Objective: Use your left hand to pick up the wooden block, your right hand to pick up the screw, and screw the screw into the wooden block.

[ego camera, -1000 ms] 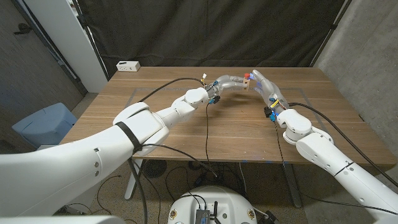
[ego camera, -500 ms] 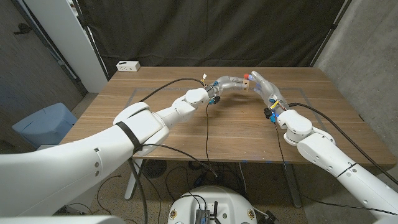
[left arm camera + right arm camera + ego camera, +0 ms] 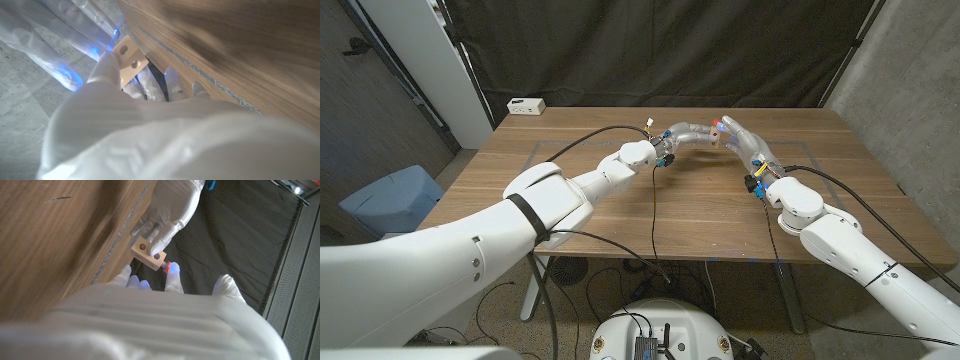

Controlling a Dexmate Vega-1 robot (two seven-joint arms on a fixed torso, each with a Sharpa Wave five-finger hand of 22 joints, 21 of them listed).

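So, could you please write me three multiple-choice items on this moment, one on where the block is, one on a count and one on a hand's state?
1. Where is the wooden block?
A. lying on the table
B. held off the table by the left hand
C. on the floor

2. How many holes show on the block's face in the left wrist view?
A. two
B. none
C. five

3. What is the right hand doing?
A. resting far from the block
B. gripping a cable
C. touching the red screw at the block

Answers: B, fingers grip it beyond the table edge; A, two round holes show; C, a fingertip touches the screw at the block.
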